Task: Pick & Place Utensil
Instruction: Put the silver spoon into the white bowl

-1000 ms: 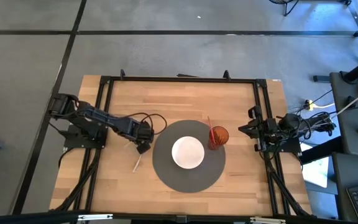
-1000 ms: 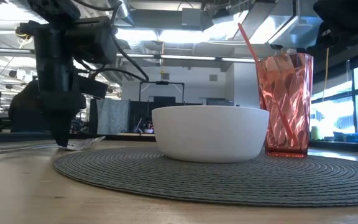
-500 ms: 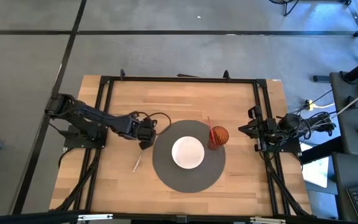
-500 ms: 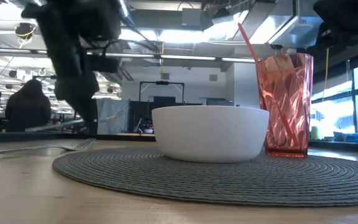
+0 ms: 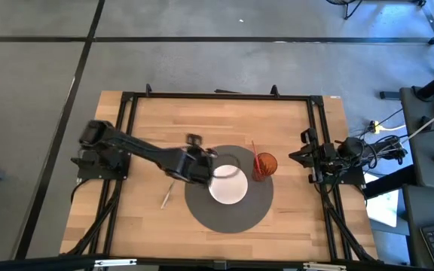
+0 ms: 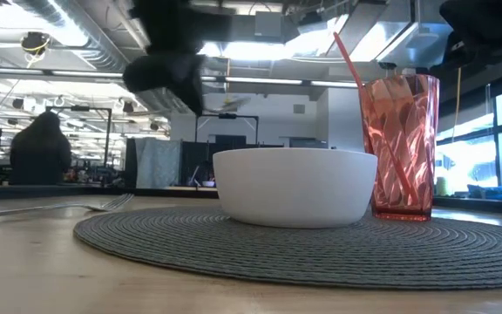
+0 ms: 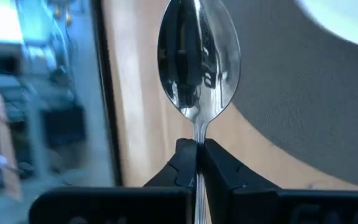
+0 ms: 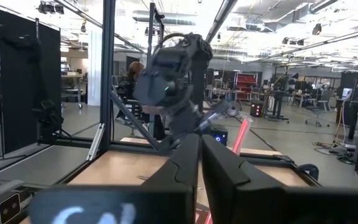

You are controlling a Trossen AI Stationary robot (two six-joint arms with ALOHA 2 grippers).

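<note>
High view: the left gripper [image 5: 199,167] hangs over the round grey mat [image 5: 202,214], at about ten o'clock from the white bowl [image 5: 229,188] and just beside its rim. Its jaws are pinched tight on the thin neck of a spoon [image 7: 197,59], whose bowl sticks out ahead of the fingertips [image 7: 180,163], seen clearly in the left wrist view. The spoon is polished metal, an oval mirror that narrows to a slim stem, and it is off the table.

A fork [image 5: 166,197] lies flat on the bare wood at about eight o'clock from the bowl, off the mat and apart from the gripper. The mat is woven in ridged rings; the bowl is smooth, matt and deep. At three o'clock from the bowl, on the mat's edge, stands a red faceted tumbler [image 6: 400,146] of clear plastic with a pink straw [image 6: 349,58] leaning in it. The table [image 5: 142,135] is pale planked wood in a black frame.

The right gripper [image 8: 199,163] waits at the table's three o'clock edge, its fingers pressed together on nothing.
</note>
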